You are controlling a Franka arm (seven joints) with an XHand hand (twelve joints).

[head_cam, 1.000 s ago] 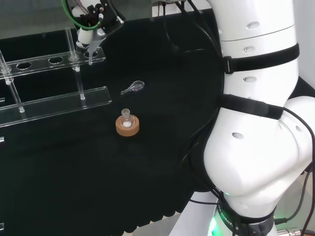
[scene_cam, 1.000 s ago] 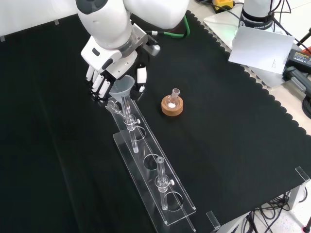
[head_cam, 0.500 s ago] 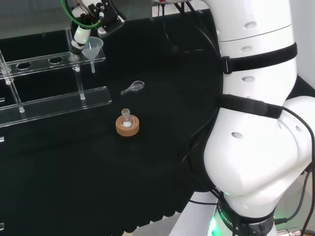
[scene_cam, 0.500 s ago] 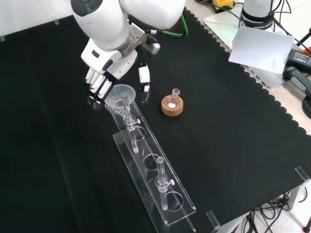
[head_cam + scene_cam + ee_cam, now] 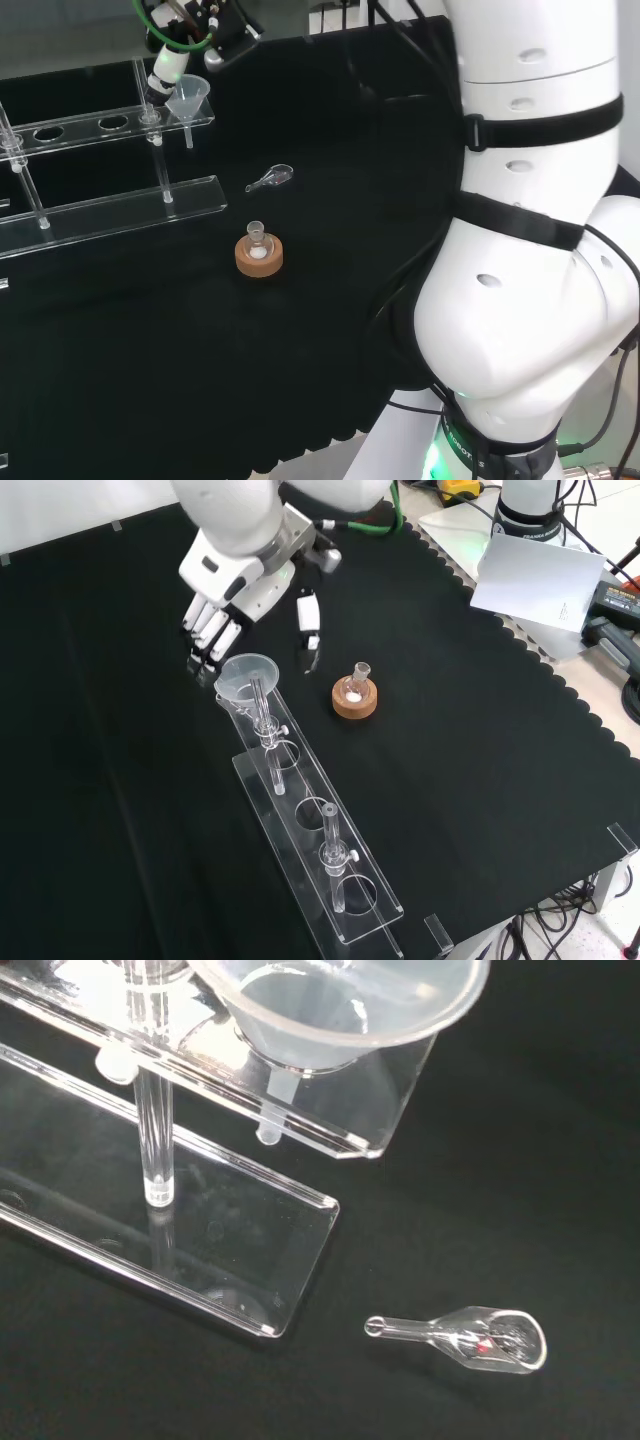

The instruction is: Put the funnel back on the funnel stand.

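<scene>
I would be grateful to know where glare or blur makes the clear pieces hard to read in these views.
Wrist view: the funnel is soft, bright highlights line the stand's edges; the small scoop is crisp. Head view: the funnel and stand fade against the black cloth.

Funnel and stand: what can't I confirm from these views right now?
- Funnel spout tip, front view: lost behind the clear stand post and top plate.
- Stand's far end, head view: cut off by the left edge.
- Hand palm, front view: covered by the arm's white link.
- Flask contents: too small to identify.
</scene>
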